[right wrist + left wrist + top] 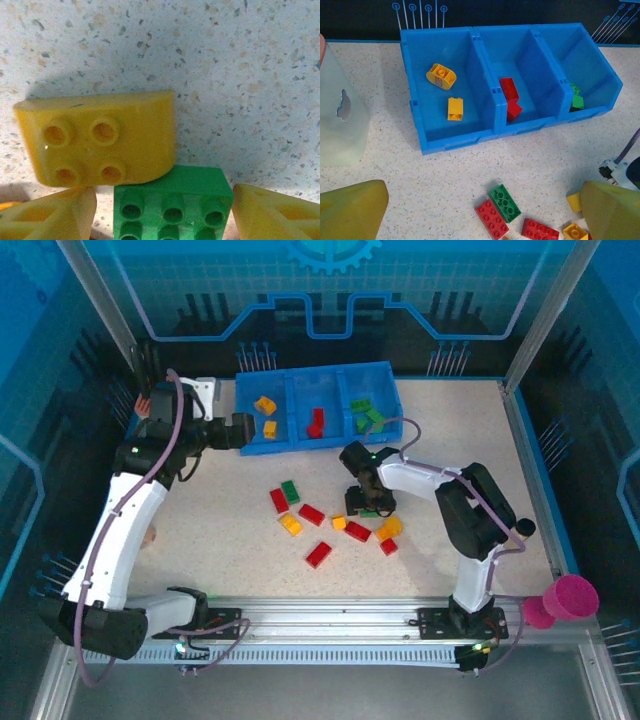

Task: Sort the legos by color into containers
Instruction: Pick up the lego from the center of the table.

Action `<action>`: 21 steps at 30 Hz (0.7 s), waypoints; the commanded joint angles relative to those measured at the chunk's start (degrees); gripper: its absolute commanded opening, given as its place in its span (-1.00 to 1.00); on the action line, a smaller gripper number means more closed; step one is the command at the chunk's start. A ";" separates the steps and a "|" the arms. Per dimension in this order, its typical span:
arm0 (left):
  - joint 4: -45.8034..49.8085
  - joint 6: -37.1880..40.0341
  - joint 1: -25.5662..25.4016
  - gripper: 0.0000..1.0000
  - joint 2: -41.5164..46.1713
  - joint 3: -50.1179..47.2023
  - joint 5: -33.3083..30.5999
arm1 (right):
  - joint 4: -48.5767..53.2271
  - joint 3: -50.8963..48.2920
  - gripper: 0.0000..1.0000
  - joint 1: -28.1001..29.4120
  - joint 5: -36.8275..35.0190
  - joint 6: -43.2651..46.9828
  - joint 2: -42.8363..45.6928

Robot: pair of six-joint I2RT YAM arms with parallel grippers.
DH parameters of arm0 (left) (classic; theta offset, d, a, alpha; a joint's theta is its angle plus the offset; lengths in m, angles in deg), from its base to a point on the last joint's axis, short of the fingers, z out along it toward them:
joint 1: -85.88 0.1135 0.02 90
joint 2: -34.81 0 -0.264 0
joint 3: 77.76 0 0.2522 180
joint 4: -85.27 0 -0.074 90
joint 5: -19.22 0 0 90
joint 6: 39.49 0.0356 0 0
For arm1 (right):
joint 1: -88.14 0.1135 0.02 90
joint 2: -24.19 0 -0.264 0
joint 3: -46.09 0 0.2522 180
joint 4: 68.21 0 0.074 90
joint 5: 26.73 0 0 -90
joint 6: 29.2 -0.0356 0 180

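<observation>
Green lego (172,205) lies between the right jaws, touching a yellow lego (100,145).

the three compartments (432,122) of the tray (330,445) stand open from above, each with a few bricks on a mostly bare floor. the left gripper (243,432), jaws wide, hangs just beside the tray's near-left corner, its arm crossing the left tabletop (220,540). loose legos (311,514) crowd the middle; a yellow brick (100,145) touches the green brick (172,205) between the right gripper (368,504) fingers. the far-right tabletop lies bare.
</observation>
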 commanded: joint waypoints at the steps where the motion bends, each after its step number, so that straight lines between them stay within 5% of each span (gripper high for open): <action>1: 1.49 1.47 -0.05 0.98 1.40 0.03 -0.82 | 2.76 1.11 0.30 0.84 -1.54 -0.31 -1.80; 10: 0.73 2.18 -0.03 0.98 1.55 -0.84 -2.09 | 4.20 -1.99 -0.15 0.71 -3.82 -1.56 1.96; 21: -0.79 3.32 0.19 0.98 1.85 -1.60 -2.75 | 0.05 11.13 -0.19 -8.19 -9.85 10.01 1.81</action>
